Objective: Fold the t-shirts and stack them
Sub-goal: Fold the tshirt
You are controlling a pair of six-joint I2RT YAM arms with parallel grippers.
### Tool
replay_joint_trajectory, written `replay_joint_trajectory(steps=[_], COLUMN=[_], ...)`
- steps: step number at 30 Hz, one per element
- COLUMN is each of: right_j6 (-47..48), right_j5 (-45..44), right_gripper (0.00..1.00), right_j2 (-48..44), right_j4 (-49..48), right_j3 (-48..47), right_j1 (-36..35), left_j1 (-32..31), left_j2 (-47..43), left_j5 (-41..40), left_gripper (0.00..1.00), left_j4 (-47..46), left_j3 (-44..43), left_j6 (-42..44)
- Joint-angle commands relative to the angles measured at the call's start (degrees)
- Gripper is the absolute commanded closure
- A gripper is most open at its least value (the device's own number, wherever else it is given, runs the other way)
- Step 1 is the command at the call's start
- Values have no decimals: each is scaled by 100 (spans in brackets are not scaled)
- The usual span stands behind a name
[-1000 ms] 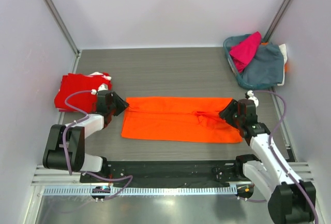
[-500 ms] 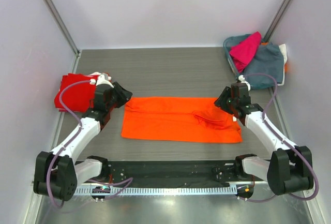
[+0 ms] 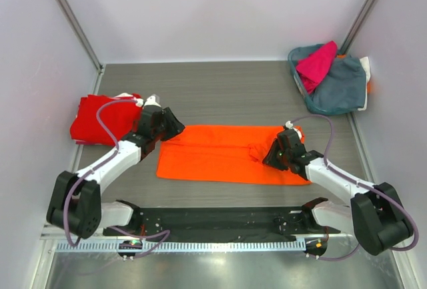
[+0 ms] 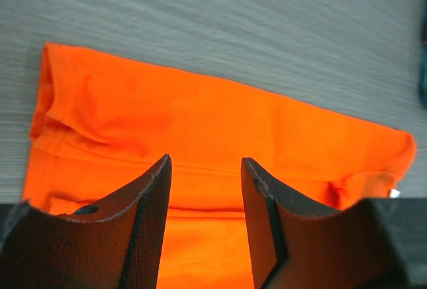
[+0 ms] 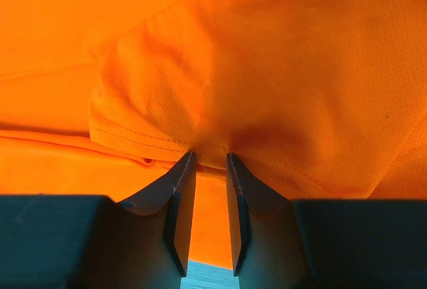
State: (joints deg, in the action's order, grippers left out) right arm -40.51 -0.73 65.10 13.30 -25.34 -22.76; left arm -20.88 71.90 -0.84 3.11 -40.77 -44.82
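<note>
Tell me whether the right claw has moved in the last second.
Yes. The right claw has slid left, away from the clothes basket in the far right corner, onto the orange t-shirt.

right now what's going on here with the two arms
Both arms are working on the orange t-shirt, laid flat as a long strip. The left pincer hovers open over its left end; the right pincer has a raised fold at its tips, grip unclear. A red t-shirt lies at the left.
</note>
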Motion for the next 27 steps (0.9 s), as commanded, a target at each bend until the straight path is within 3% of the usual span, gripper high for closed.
replay_joint_trajectory(steps=[1,8,12,15,19,27], right_j6=[-62,70,131,140,44,-80], right_j5=[-112,-173,-173,-147,-234,-287], right_gripper=[69,69,70,75,95,98], right_j2=[-191,-305,158,590,1354,1567], right_j4=[-170,173,138,-63,-231,-495], right_j3=[-163,-893,-1218,-1403,-1412,-1192], right_j1=[-18,-17,-18,-26,-184,-422], left_j1=[119,137,137,190,436,506], left_j2=[489,781,1062,1386,1634,1696], left_j5=[-180,-320,-460,-575,-417,-408], left_gripper=[53,54,55,57,61,61], left_j4=[215,408,681,892,954,892], left_j3=[-264,-712,-1160,-1468,-1451,-1258], left_j6=[-36,8,148,201,-105,-10])
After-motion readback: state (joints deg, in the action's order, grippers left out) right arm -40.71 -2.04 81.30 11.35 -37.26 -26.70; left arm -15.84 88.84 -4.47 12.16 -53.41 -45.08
